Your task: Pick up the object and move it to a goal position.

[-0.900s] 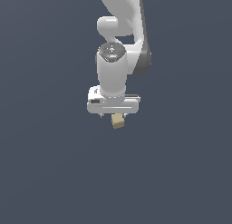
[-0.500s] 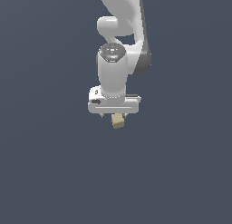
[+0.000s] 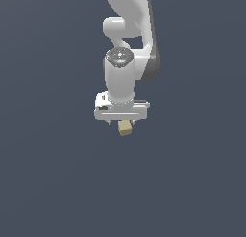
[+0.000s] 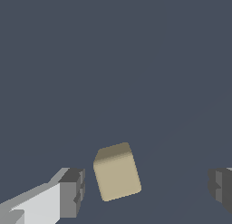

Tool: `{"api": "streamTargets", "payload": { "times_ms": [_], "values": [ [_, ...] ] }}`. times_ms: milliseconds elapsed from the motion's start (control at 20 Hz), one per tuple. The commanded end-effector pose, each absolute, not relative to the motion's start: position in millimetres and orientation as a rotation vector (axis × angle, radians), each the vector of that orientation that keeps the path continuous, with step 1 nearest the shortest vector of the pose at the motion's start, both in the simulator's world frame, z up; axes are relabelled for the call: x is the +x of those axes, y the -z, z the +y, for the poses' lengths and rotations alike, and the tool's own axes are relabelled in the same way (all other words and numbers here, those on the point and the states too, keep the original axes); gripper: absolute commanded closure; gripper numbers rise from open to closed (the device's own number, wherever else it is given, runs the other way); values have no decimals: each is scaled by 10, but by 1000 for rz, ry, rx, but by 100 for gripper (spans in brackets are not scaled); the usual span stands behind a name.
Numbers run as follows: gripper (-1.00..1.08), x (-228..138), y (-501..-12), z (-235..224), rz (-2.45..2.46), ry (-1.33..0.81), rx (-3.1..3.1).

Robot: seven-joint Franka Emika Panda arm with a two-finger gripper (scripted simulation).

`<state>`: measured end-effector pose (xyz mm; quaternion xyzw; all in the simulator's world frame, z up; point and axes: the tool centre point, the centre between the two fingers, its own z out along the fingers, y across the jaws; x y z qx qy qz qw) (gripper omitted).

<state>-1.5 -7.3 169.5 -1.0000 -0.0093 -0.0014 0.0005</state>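
Observation:
The object is a small tan cube (image 3: 125,128), plain and matte, lying on the dark grey floor. In the exterior view it shows just beyond the lower edge of the white hand of my gripper (image 3: 122,121), which hangs over it pointing down. In the wrist view the cube (image 4: 117,172) lies between the two dark finger pads (image 4: 72,191), closer to that one than to the other pad at the frame's edge (image 4: 220,189). The gripper (image 4: 146,191) is open wide. The pads do not touch the cube.
The white arm (image 3: 129,20) rises from the hand toward the top of the exterior view. The dark grey floor (image 3: 48,183) runs flat all around, with no other objects in view. No goal marker shows.

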Motion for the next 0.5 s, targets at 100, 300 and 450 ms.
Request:
{"api": "streamTargets", "payload": {
  "times_ms": [100,300,450],
  "values": [
    [-92,-95,-1557,-47,-94,3,-3140],
    [-92,-222,-1360,-7,-193,2,-3137],
    [-92,-348,-1189,30,-284,1,-3130]
  ]
}}
